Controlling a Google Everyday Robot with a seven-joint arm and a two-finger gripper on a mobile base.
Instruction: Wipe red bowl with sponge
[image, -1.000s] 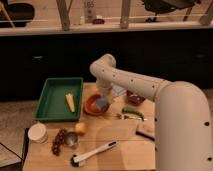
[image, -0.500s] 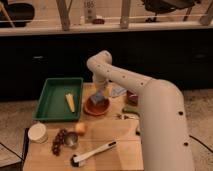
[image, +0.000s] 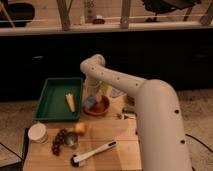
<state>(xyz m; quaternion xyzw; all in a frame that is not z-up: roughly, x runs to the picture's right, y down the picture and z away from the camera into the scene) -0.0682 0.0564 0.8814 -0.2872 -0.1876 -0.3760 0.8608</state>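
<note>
Red bowl (image: 99, 107) on the wooden table (image: 107, 131), just right of the green tray (image: 50, 100).
Gripper (image: 92, 96) is over its left rim, at the sponge (image: 90, 103); its grasp cannot be told.

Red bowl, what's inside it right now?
The sponge hangs over the red bowl's left rim, with the tool right above it. The bowl's floor beneath them is covered.
</note>
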